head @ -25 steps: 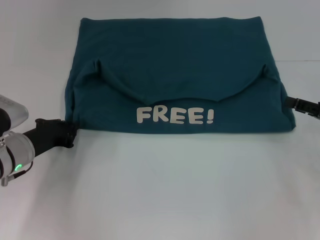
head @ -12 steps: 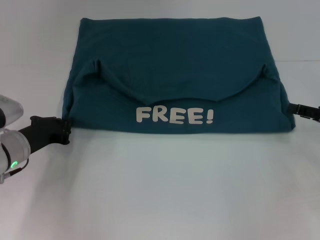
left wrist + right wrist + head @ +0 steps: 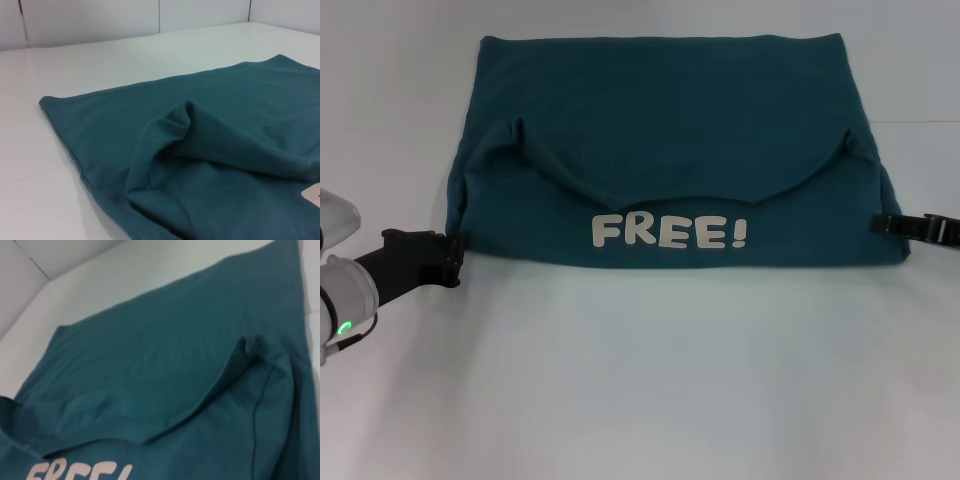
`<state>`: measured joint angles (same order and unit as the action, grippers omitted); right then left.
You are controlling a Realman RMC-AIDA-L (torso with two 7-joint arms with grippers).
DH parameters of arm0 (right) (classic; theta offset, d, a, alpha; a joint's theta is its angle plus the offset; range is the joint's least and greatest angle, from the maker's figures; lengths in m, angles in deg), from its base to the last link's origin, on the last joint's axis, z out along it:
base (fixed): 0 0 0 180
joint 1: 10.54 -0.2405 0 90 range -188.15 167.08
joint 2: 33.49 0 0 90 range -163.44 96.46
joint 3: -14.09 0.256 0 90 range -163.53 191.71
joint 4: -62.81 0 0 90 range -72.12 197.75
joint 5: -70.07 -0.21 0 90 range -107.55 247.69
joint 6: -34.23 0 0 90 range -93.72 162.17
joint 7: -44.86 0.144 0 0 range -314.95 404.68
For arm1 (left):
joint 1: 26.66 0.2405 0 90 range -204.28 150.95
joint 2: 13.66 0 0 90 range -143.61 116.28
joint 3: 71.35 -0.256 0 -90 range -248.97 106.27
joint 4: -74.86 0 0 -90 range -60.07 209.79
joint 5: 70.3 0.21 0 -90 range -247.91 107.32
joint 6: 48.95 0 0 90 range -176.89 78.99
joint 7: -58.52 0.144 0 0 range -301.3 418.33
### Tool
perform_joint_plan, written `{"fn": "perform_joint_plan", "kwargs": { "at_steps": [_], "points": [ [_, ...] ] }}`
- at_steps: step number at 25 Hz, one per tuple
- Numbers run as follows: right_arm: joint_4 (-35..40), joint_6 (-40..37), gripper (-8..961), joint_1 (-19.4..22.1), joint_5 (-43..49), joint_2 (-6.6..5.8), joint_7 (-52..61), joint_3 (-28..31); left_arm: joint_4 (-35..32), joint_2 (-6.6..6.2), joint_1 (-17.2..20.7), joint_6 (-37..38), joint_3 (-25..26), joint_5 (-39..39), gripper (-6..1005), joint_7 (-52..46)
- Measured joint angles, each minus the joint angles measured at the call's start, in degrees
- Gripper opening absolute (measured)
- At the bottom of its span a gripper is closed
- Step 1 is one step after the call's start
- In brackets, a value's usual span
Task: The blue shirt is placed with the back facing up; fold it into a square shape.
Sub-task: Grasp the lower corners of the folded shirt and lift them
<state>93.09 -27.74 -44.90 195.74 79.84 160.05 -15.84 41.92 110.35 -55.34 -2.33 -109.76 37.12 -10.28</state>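
The blue shirt [image 3: 660, 120] lies flat on the white table, its near part folded back over itself and showing a white "FREE!" print [image 3: 670, 232]. Two small humps of cloth stand at the fold's ends. My left gripper [image 3: 453, 255] sits low on the table at the shirt's near left corner. My right gripper [image 3: 880, 224] reaches in from the right, its tip over the shirt's near right edge. The left wrist view shows the teal cloth [image 3: 225, 150] with a raised fold. The right wrist view shows the folded flap [image 3: 150, 355] and part of the print.
The white table [image 3: 650, 380] stretches bare in front of the shirt and along both sides. White walls rise beyond the table's far edge [image 3: 125, 35] in the left wrist view.
My left gripper has closed at the shirt's near left corner. My right gripper has moved left, from off the cloth to over the shirt's right edge. The shirt lies unchanged.
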Motion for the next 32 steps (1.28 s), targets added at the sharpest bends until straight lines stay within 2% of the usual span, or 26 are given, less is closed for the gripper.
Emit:
{"fn": "perform_joint_plan", "kwargs": {
  "at_steps": [5,14,23,28,32],
  "points": [
    [0.0,2.1,616,-0.2,0.0,0.55,2.2,-3.1,0.0,0.0,-0.3,0.0,0.0,0.1,14,0.0],
    [0.0,3.1,606,0.8,0.0,0.78,1.9,-2.8,0.2,-0.09,-0.4,0.0,0.0,0.2,14,-0.6],
    [-0.1,3.7,596,0.5,0.0,1.89,1.6,-3.2,0.2,-0.09,-0.6,0.0,0.0,0.2,14,-0.7],
    [-0.1,3.5,359,1.1,0.0,1.89,1.6,-3.3,0.2,-0.08,-0.6,0.1,0.0,0.2,13,-0.7],
    [0.4,3.3,272,1.7,-0.2,1.88,1.4,-3.4,0.1,-0.07,-0.6,0.1,0.0,0.2,13,-1.2]
  ]
}}
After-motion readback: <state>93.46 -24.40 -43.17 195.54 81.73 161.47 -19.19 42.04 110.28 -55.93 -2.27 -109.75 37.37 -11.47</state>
